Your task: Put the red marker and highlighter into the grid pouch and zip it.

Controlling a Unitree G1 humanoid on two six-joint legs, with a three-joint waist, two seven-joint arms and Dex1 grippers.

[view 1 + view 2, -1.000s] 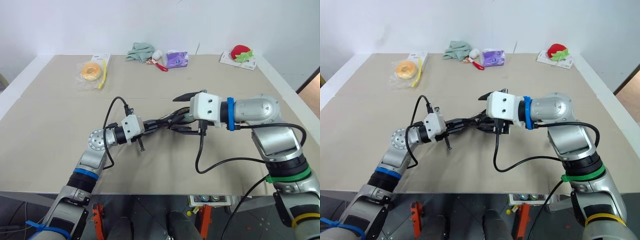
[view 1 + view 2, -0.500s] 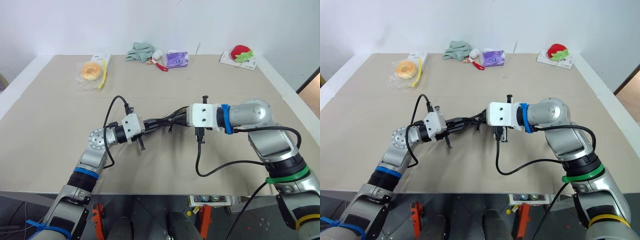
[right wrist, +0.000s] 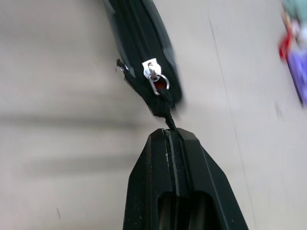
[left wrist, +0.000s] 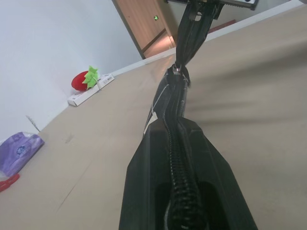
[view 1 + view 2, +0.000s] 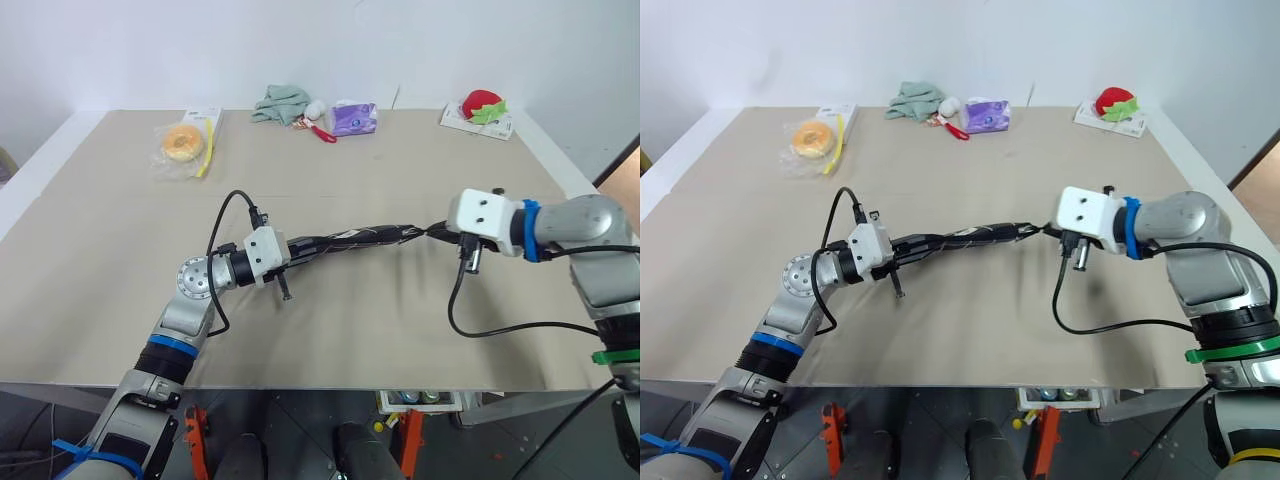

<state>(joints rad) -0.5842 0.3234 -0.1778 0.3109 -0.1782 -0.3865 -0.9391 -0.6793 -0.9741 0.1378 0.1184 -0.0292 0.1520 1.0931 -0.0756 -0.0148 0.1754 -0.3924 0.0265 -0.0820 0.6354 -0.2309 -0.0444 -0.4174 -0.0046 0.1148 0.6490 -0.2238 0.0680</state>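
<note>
The grid pouch [image 5: 352, 239] hangs stretched and edge-on above the table, between my two grippers. My left gripper [image 5: 300, 246] is shut on its left end, and the zipper line runs out from between the fingers [image 4: 201, 158] in the left wrist view. My right gripper [image 5: 438, 230] is shut on the black pull tab at the pouch's right end, just past the small metal zipper ring [image 3: 157, 82]. The red marker and the highlighter are hidden.
Along the table's far edge lie a bagged donut [image 5: 182, 142], a green cloth [image 5: 280, 102], a small red-handled item [image 5: 322, 131], a purple packet [image 5: 353, 118] and a strawberry toy on a white box [image 5: 482, 108]. Bare tabletop [image 5: 400, 330] lies under the pouch.
My right gripper has shut on the pull tab at the pouch's right end and swung far to the right, drawing the pouch out long and taut. The left arm has held still.
</note>
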